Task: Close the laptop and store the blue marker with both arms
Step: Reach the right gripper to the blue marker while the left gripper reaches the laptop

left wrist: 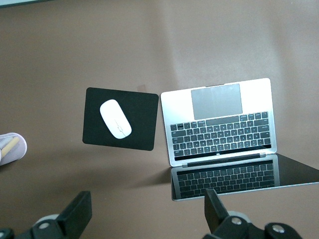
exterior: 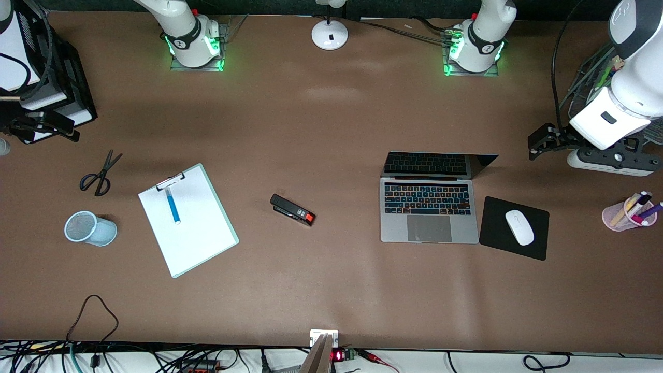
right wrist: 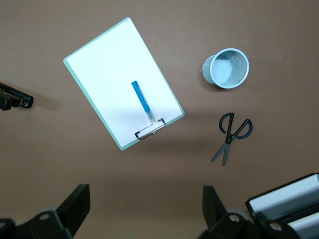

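The laptop stands open on the table toward the left arm's end, its lid raised; it also shows in the left wrist view. The blue marker lies on a white clipboard toward the right arm's end, and it shows in the right wrist view. My left gripper hangs open and empty over bare table beside the laptop's lid. My right gripper hangs open and empty at the table's right-arm end, above the clipboard's clip side.
A black mouse pad with a white mouse lies beside the laptop. A pink pen cup, a black stapler, scissors, a blue mesh cup, a black-and-white box and a lamp base also stand here.
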Robot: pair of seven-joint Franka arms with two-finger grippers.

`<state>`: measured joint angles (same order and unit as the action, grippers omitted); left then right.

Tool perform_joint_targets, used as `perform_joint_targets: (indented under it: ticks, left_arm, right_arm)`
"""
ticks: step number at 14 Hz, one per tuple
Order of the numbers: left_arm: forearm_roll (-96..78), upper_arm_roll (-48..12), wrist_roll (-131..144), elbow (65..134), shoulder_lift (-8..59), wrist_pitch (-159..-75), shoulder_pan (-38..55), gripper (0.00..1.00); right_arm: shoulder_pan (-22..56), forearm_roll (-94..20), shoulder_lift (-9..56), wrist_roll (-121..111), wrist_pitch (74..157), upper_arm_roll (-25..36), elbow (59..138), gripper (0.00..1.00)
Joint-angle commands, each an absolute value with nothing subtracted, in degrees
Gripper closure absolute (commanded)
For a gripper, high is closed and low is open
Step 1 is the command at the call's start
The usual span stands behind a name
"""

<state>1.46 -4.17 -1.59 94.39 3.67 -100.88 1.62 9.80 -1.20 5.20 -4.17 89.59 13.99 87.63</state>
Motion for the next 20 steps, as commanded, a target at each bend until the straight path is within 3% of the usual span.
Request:
perform_joint_targets:
  ticks: [1,11,15,16,19,20]
  left_arm:
    - [1.32,-4.30,-2.81,92.37,4.48,-99.32,1.58,0.00]
    - [1.23,-4.39,-2.55,90.18,5.54,-98.17,1.58,0.00]
    - [1.23,-4.39,-2.20,90.09,6.68,-98.09,1.58,0.00]
    - [1.23,-4.39,-2.20,90.00,6.77,-98.09,1.67,0.13]
    - [1.41,-4.48,-2.20,89.65,6.86,-94.14,2.46,0.78]
    - [1.32,-4.66,-2.20,89.04,6.86,-93.87,2.55,0.89]
  right_arm:
    - [9.93,-0.18,4.22,-2.99,88.59,13.54,87.63,0.00]
    - [9.75,-1.06,9.04,-3.60,90.35,13.54,87.63,0.00]
    - [10.46,-1.14,13.70,-4.48,96.84,13.45,87.63,0.00]
    - [10.46,-1.23,15.36,-5.96,98.16,13.45,87.63,0.00]
    - [10.81,-1.05,19.41,-11.76,102.38,13.45,87.63,0.00]
    - [10.90,-1.23,20.64,-12.04,103.70,13.45,87.80,0.00]
